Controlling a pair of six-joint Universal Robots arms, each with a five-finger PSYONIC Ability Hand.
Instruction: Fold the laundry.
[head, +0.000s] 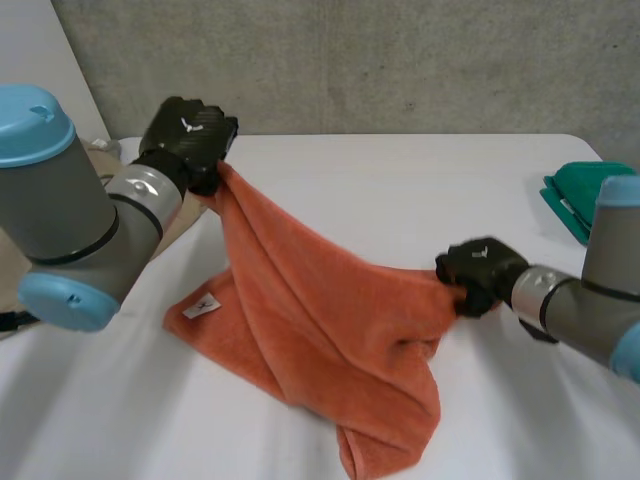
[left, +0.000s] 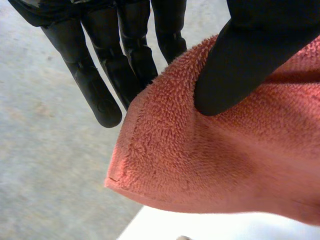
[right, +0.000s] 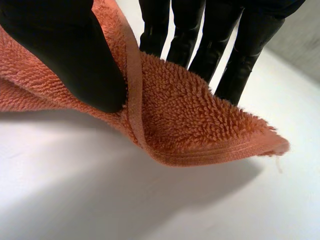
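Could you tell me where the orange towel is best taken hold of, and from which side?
Probably at the hemmed corners of the orange towel, from outside the edge, thumb on one face, fingers on the other, as the left hand and right hand pinch it now. The hem curls there; the middle sags in bunched folds.

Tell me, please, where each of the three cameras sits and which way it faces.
Head view: between and behind the arms, looking down at the white table; shows both arms, with the left hand and right hand each pinching the orange towel.
Left wrist view: on the left wrist, looking along the palm; its fingers and thumb pinch a towel corner.
Right wrist view: on the right wrist, looking along the palm; its thumb and fingers pinch a hemmed corner.
Shared: all three show the towel.
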